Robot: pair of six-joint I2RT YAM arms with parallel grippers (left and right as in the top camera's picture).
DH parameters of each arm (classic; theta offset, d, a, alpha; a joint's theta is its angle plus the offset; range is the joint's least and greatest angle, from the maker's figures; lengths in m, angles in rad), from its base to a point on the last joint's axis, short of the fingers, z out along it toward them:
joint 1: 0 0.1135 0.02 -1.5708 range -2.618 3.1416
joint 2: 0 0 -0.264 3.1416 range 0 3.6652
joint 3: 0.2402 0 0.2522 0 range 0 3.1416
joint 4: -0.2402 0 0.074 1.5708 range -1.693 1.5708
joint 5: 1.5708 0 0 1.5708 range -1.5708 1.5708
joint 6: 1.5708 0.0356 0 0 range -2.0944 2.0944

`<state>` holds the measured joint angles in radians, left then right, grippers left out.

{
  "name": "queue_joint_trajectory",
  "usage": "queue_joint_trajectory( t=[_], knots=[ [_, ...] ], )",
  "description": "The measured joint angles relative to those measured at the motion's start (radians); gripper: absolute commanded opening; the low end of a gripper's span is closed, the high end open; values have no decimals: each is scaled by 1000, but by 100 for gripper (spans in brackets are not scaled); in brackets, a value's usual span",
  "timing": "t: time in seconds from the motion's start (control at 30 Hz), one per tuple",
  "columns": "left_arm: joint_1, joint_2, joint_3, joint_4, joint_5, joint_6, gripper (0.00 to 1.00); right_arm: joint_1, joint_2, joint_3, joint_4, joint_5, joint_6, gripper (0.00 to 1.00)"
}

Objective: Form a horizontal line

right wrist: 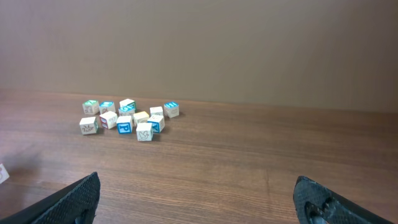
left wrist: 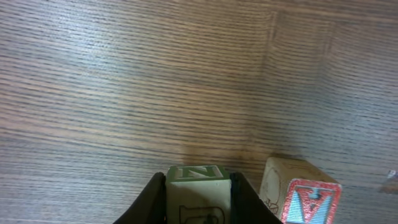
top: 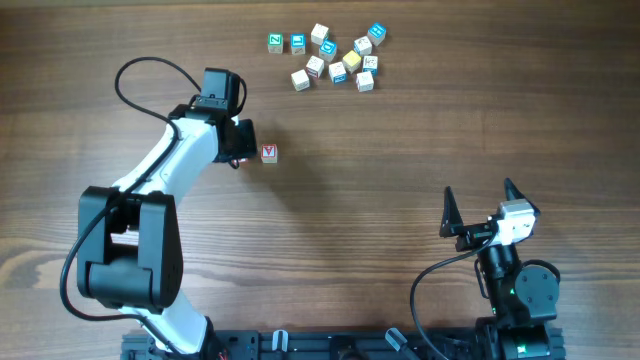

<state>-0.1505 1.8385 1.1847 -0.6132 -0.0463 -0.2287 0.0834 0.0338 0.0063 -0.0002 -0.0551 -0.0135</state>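
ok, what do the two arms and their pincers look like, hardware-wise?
The left arm has a white link between bulky black joint housings, and a black cable loops off near its wrist; the left pincer has black fingers. The right arm is mostly black with a white wrist block, a second cable curving by its base, and a right pincer with pointed black fingers.

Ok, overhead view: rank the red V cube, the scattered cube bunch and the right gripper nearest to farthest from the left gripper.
1. Red V cube, just right of the left gripper.
2. Cube bunch, top centre.
3. Right gripper, lower right.
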Motion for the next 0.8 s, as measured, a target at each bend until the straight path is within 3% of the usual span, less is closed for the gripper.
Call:
queue_joint_trajectory(
  t=[0.43, 0.8],
  knots=[
    [0, 0, -1, 13, 11, 0, 15, 0, 0, 0, 0, 0, 0, 100],
    [0, 0, -66, 109, 16, 7, 45, 0, 0, 0, 0, 0, 0, 100]
  ],
)
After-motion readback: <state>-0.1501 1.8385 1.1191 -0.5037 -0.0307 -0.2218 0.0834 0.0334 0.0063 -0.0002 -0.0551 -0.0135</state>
